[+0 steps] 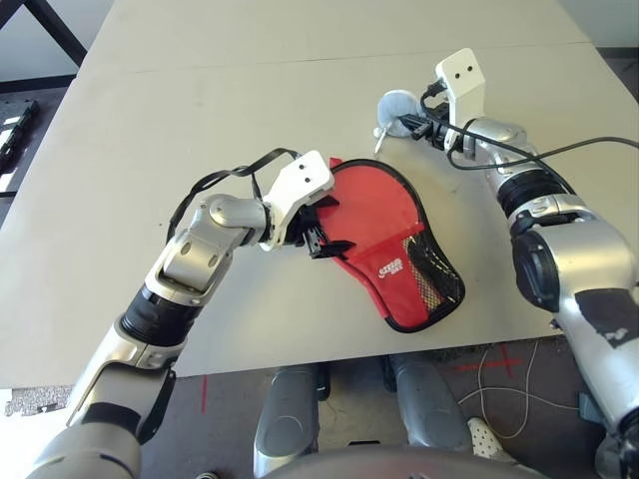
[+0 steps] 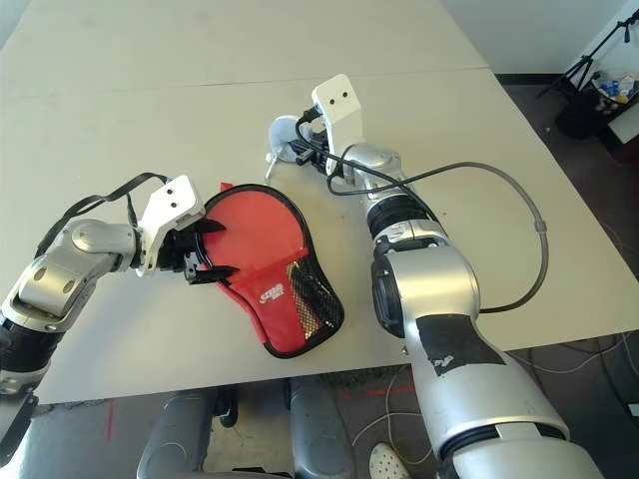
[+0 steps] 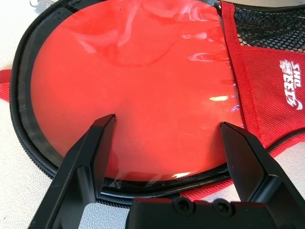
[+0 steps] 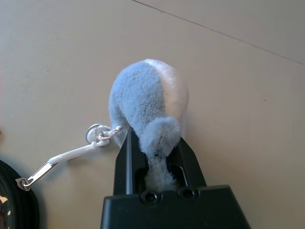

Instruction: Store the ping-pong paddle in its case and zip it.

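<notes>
My right end effector [image 4: 155, 152] is clamped shut on a fuzzy blue-grey and white plush charm on the surface [image 1: 200, 120]; its white cord [image 4: 66, 155] runs to the zipper of the red case [image 1: 399, 254]. My left end effector [image 3: 167, 143] is wide open, holding nothing, over the case's round end, where the red paddle [image 3: 143, 86] lies inside the black zipper edging.

The left arm runs up from the lower left of the frame, its left gripper [image 1: 318, 232] near the centre – black fingers [image 3: 90, 152] spread wide, angled down. The right arm reaches from the right edge toward upper centre, its right gripper [image 4: 155, 155] pinched together – nearly level.
</notes>
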Motion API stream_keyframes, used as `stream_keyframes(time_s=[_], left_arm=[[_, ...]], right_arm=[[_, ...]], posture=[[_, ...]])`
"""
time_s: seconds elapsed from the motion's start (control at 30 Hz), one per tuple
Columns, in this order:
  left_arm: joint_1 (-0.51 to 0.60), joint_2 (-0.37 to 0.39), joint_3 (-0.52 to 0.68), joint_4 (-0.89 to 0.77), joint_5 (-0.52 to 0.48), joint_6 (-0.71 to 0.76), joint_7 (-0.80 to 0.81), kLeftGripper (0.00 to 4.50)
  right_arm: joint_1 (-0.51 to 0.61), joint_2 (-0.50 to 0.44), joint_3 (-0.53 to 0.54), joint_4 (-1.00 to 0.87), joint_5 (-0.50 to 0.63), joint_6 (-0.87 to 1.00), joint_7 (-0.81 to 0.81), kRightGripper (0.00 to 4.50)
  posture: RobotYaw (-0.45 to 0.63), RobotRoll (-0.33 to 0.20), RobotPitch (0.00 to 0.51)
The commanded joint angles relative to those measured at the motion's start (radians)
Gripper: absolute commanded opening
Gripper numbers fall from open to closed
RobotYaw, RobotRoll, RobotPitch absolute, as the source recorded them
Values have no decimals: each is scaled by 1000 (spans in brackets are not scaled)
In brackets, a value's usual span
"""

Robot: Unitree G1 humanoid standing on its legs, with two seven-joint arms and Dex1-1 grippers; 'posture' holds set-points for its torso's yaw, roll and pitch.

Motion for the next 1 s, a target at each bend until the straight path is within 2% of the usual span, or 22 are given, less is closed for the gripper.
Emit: stream_keyframes(time_s=[0.03, 0.23, 0.63, 0.8, 1.0], left_arm=[[37, -5, -64, 44, 8, 9, -3, 4500], [42, -11, -73, 64, 14, -9, 3, 4500], [11, -32, -96, 122, 25, -29, -2, 4500], [-3, -38, -105, 145, 27, -43, -6, 4500], [-10, -42, -114, 155, 26, -48, -9, 4500]], right_arm=[[33, -35, 2, -53, -3, -12, 71, 117], [104, -119, 4, -222, 17, 28, 211, 117], [368, -316, 19, -768, 89, 302, 460, 116], [450, -374, 19, -876, 110, 379, 506, 116], [475, -382, 19, -893, 114, 403, 489, 116]], posture=[[17, 0, 224], [3, 0, 200], [-30, 0, 179], [-45, 0, 184], [-49, 0, 191]])
